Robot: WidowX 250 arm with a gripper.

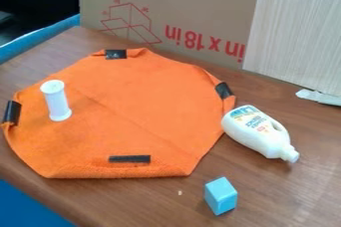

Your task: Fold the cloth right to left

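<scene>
The orange cloth (140, 106) lies spread out on the brown table, mostly flat, with a faint crease running across it. Strips of black tape mark its far edge, its left and right edges and its near part. Its near edge looks slightly turned up, and the right side has a raised border. A white spool-like cylinder (56, 100) stands upright on the left part of the cloth.
A white bottle (258, 132) lies on its side by the cloth's right edge. The blue block (220, 196) is at the front right. A cardboard box (193, 7) stands behind, with a light panel (296, 34) at its right.
</scene>
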